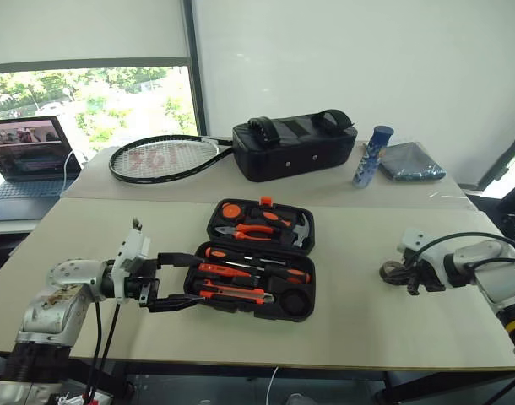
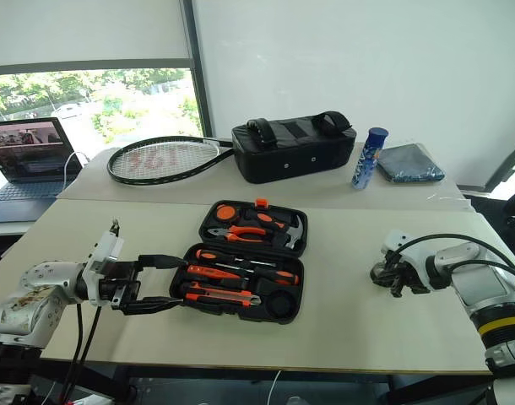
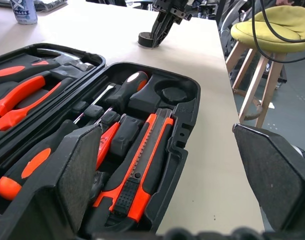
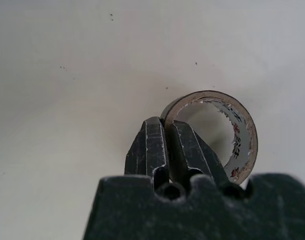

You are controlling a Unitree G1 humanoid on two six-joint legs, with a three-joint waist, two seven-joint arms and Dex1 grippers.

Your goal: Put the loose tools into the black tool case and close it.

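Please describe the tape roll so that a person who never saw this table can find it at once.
Start at the open black tool case in the middle of the table. Go to the robot's right, where the right gripper is shut on the tape roll's wall. It is a small grey ring, the one tool outside the case.

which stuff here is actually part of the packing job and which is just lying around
Part of the job:
black tool case, open
tape roll, pinched by the right gripper
screwdrivers and utility knife, already in their slots

Just lying about:
tennis racket
black padded bag
blue can
laptop
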